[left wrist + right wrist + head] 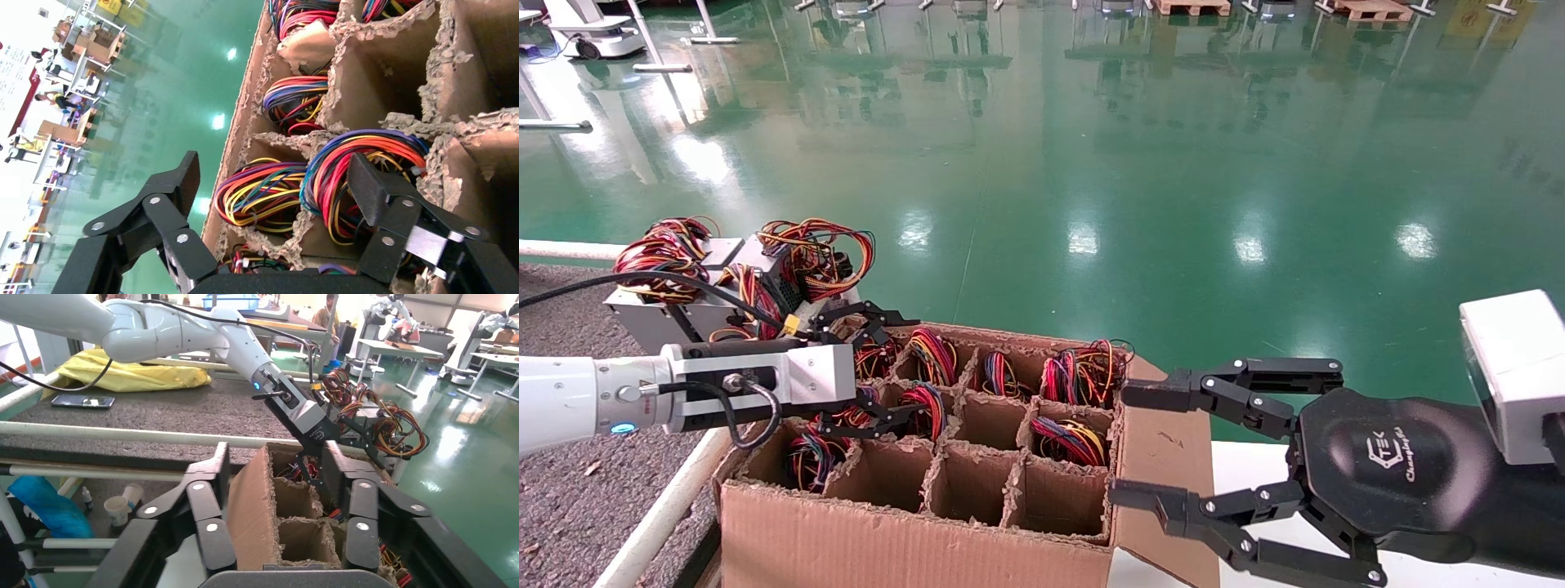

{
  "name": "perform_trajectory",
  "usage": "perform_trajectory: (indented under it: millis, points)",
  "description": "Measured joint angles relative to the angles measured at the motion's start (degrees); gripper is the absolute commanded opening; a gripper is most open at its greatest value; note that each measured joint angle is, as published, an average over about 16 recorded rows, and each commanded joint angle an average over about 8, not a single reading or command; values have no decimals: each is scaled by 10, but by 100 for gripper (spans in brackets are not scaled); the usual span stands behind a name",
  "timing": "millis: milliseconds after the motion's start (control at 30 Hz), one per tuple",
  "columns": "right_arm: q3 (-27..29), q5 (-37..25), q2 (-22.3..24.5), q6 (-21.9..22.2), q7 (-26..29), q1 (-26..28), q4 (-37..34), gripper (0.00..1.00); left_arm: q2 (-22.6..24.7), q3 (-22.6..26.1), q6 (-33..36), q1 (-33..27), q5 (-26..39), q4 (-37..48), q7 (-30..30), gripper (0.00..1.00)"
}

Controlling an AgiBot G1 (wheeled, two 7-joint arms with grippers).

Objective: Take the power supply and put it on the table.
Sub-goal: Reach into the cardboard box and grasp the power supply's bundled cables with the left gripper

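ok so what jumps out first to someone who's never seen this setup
The cardboard box with its grid of cells, several stuffed with bright wire bundles, sits front and centre. The left gripper hangs open over its left cells, and the right gripper is open around the box's right flap. Behind, grey power supplies with looping wires sit on the dark table.

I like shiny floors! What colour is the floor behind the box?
Glossy green floor, best seen in the head view, beyond the cardboard box.
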Motion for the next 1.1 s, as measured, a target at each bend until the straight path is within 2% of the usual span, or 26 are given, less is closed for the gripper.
perform_trajectory:
  millis: [700, 1100]
  points:
    - [0, 0, 0, 0, 0, 0, 0, 100, 4, 6, 15, 5, 0, 31, -10, 0]
    - [0, 0, 0, 0, 0, 0, 0, 100, -7, -7, 24, 14, -25, 34, -35, 0]
